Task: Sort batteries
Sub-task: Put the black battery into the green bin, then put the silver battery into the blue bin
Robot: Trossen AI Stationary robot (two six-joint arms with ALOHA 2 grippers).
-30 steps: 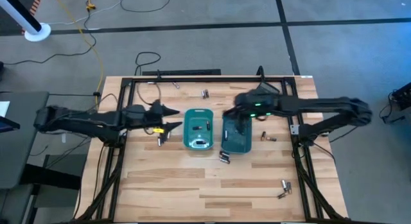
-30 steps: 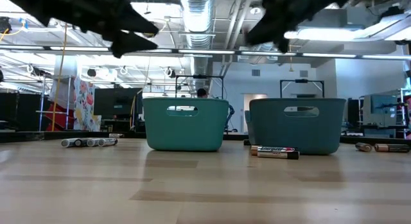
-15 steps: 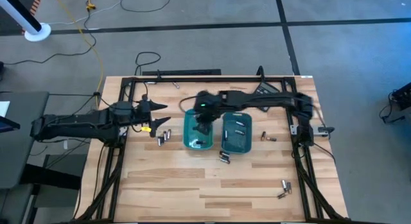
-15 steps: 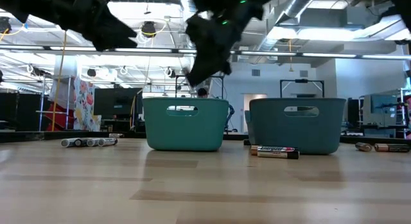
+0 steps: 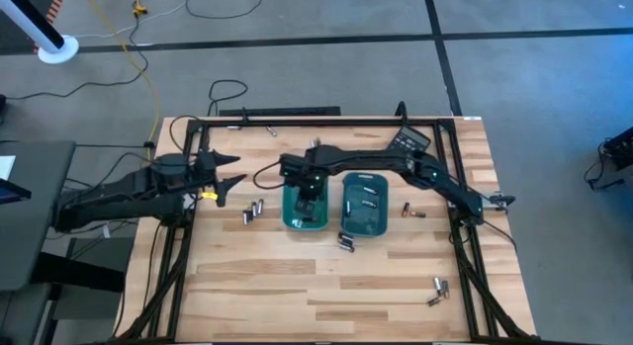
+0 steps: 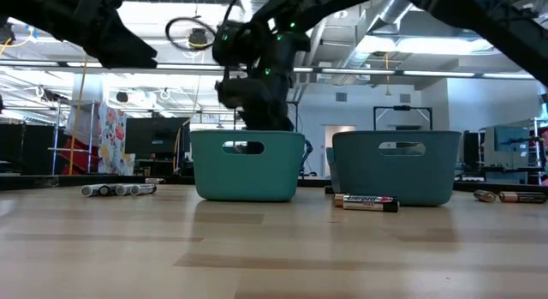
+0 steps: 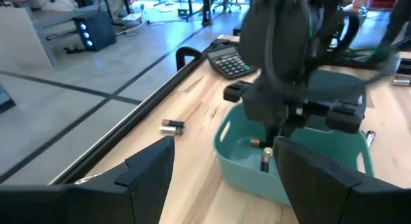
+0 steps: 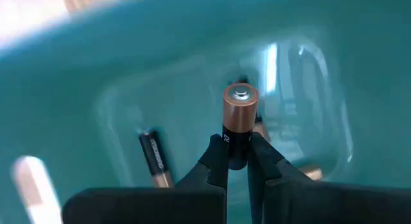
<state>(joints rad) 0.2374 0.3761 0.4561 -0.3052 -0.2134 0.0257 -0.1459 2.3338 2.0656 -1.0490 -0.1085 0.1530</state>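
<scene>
Over smooth teal tray (image 8: pixel 96 70), right gripper (image 8: pixel 236 153) pinches cylindrical, seemingly copper-topped battery (image 8: pixel 237 124).

Some lettering can be read; the battery (image 6: pixel 370 202) label by the trays says "Energizer".

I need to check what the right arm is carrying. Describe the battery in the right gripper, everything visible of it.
The battery is a small cylinder with a coppery upper part, a silvery terminal cap and a black lower body. It stands upright between the fingertips of the right gripper, which pinch its black part from both sides. It hangs inside the left teal bin, above the floor, where other batteries lie. Only the fingers touch it.
</scene>
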